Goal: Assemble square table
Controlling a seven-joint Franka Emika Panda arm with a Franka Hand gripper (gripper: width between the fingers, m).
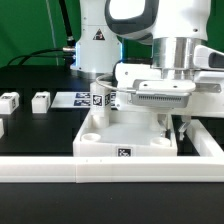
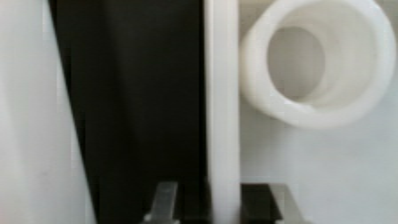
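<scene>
At the exterior view's left, a small white leg (image 1: 9,100) and a second leg (image 1: 40,100) stand apart on the black table (image 1: 40,130). Right of them lies the marker board (image 1: 82,98). The square table (image 1: 110,140) sits at centre, just behind the white rail (image 1: 50,168). Over its right side, the tool (image 1: 172,126) is clenched on its raised rim (image 2: 219,100), beside a round socket (image 2: 320,60).

The thin raised rim (image 2: 221,100) of the square table (image 2: 329,170) is pinched between the closed jaws. A round socket (image 2: 263,70) is seen at one o'clock from them. The black bench (image 2: 134,100) is seen beside the rim.
</scene>
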